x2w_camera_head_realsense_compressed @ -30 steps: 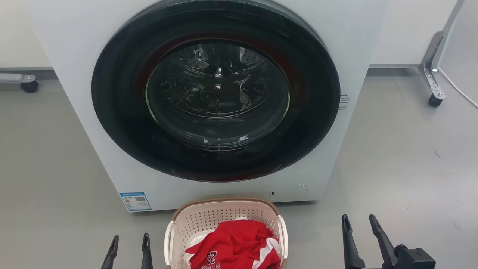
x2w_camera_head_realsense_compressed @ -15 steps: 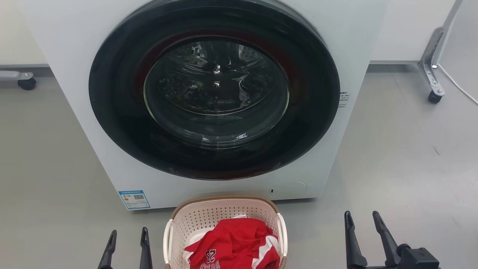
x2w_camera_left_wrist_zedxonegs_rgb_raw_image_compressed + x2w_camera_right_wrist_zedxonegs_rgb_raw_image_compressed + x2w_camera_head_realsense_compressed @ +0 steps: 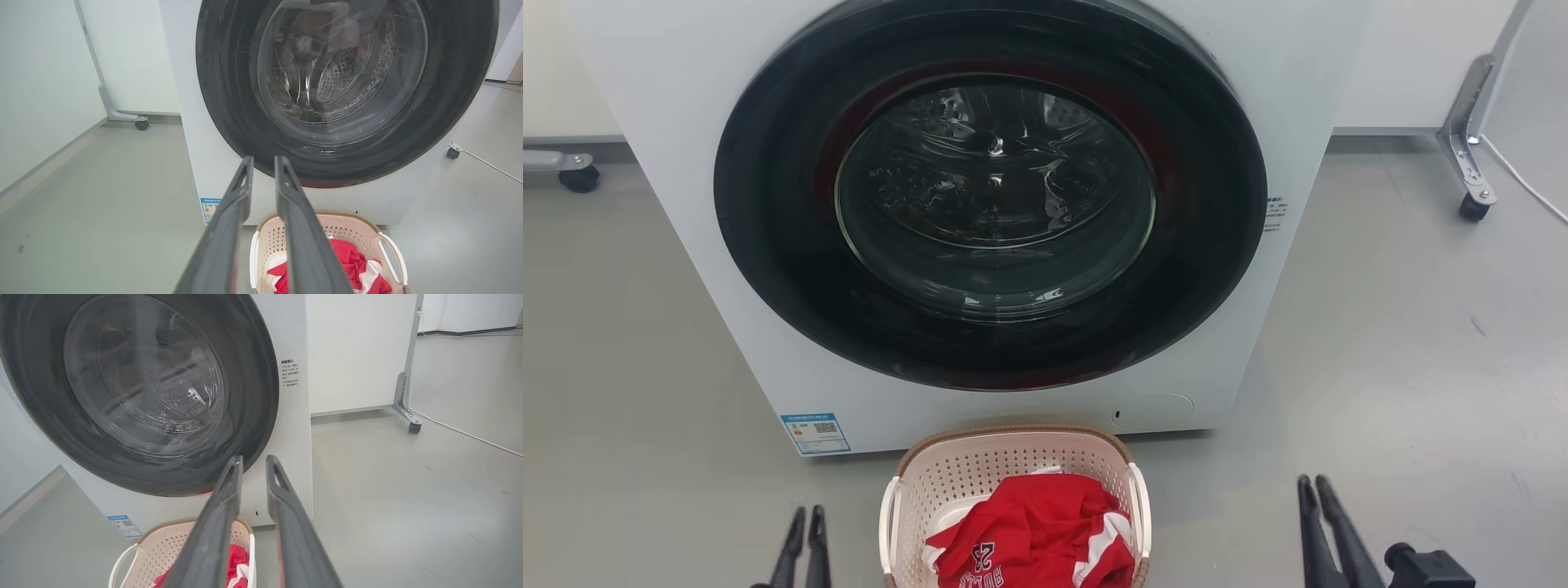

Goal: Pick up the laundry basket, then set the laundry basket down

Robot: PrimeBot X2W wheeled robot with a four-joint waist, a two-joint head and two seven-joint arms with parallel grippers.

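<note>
The laundry basket (image 3: 980, 474) stands on the grey floor just in front of the washing machine, at the bottom middle of the head view. It is cream, perforated, brown-rimmed, with white side handles, and holds a red garment (image 3: 1037, 527). My left gripper (image 3: 805, 513) hovers left of the basket, shut on nothing and apart from the handle. My right gripper (image 3: 1313, 483) is farther off on the right, also shut and empty. The left wrist view shows the left gripper (image 3: 263, 159) above the basket (image 3: 351, 228). In the right wrist view the right gripper (image 3: 253, 459) is over the basket's (image 3: 163, 547) right edge.
The white washing machine (image 3: 1307, 98) with its closed round dark door (image 3: 988, 196) rises right behind the basket. A wheeled metal stand foot (image 3: 1470, 196) and a white cable (image 3: 1523, 188) are at the back right. Another caster (image 3: 578, 175) sits at the far left.
Both grippers have closed: their fingers stood well apart before and are now nearly together. Each has also dropped slightly lower in the head view. The basket has not moved.
</note>
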